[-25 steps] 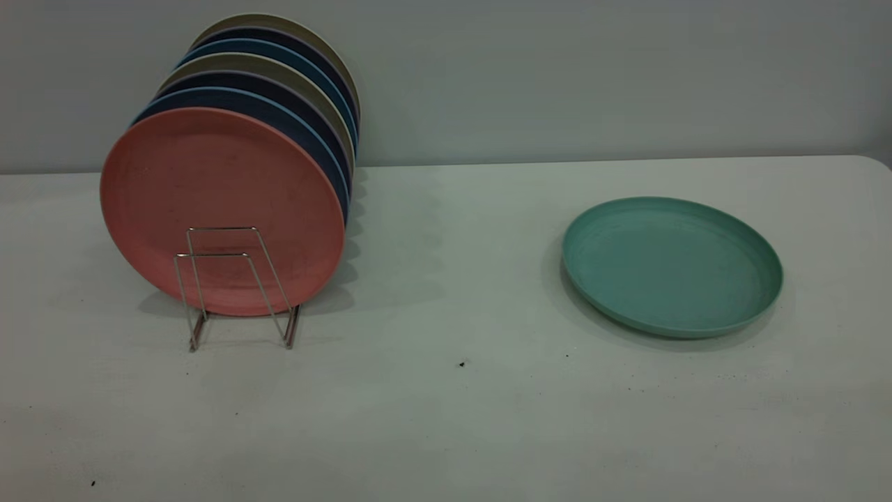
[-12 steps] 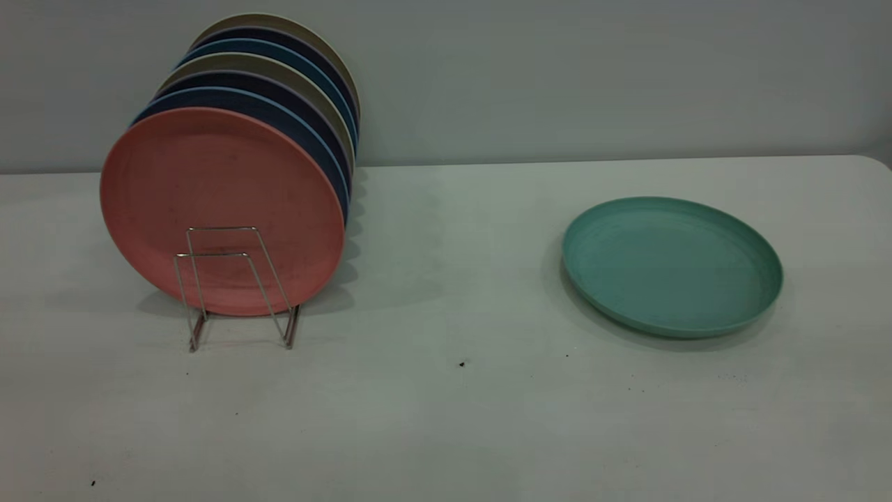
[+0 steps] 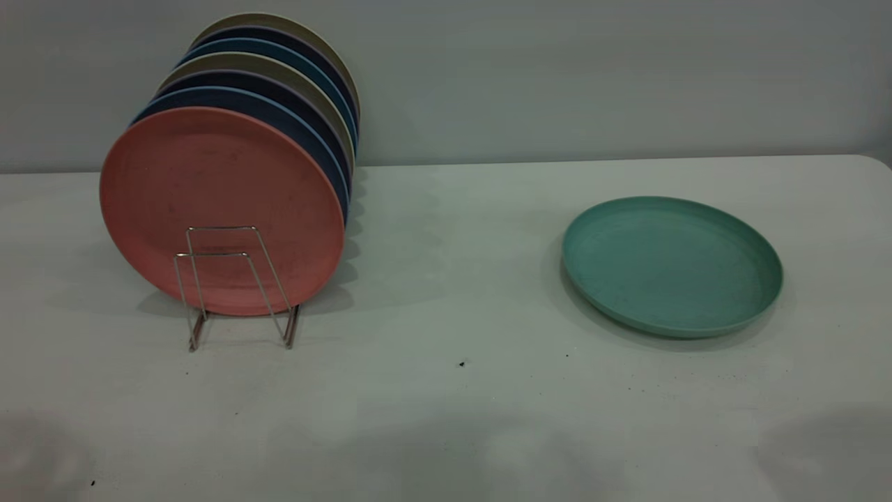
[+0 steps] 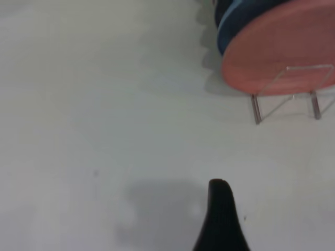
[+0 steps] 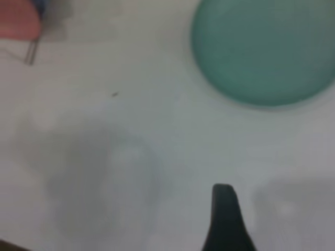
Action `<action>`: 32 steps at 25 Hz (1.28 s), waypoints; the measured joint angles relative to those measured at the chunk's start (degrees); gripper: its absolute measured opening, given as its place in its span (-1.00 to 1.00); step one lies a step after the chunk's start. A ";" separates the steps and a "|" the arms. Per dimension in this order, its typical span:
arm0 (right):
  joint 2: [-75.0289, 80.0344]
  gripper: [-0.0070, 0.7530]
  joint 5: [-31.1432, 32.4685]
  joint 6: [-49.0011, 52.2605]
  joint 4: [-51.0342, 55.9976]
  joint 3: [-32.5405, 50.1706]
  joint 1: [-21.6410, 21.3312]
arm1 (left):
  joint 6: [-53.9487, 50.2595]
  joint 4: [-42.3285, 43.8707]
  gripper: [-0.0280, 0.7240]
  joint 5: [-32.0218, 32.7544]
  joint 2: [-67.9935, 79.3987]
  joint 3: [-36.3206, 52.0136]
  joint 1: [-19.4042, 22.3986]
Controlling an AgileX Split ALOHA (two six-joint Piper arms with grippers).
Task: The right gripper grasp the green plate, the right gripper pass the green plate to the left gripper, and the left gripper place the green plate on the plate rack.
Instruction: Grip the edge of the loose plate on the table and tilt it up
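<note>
At the right of the exterior frame, we find the green plate flat on the white table, untouched and well apart from the plate rack at the left.

We judge the plate light, stiff and rather slick, its low raised rim the only real purchase, so we would pinch that rim at the near edge, one finger under the lip, and expect it to skid if pushed flat. In the rack, a salmon-pink plate stands foremost with darker plates behind it. Neither arm shows in the exterior view. Of the right gripper we see a single dark fingertip hanging over bare table, near the plate but clear of it; of the left gripper likewise, short of the rack. Neither holds or touches anything that we can see, and we cannot tell how wide either stands.
</note>
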 joint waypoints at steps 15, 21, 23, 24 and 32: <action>36.62 0.44 -7.12 -19.17 22.34 -8.51 -2.97 | 24.18 -26.92 0.64 -5.23 27.41 -7.95 -5.74; 47.72 0.44 -0.49 -19.22 24.39 -19.17 -10.41 | 30.21 -35.33 0.64 -11.80 34.42 -8.06 -13.50; 51.55 0.44 0.77 -19.23 25.26 -22.07 -12.55 | 31.83 -38.02 0.64 -14.22 36.36 -8.07 -15.77; 53.41 0.44 1.42 -19.23 25.50 -23.62 -13.25 | 32.35 -39.41 0.64 -15.33 37.23 -8.13 -16.87; 64.84 0.42 2.99 -19.12 26.39 -32.99 -15.04 | 33.91 -43.27 0.64 -18.36 39.71 -8.34 -21.43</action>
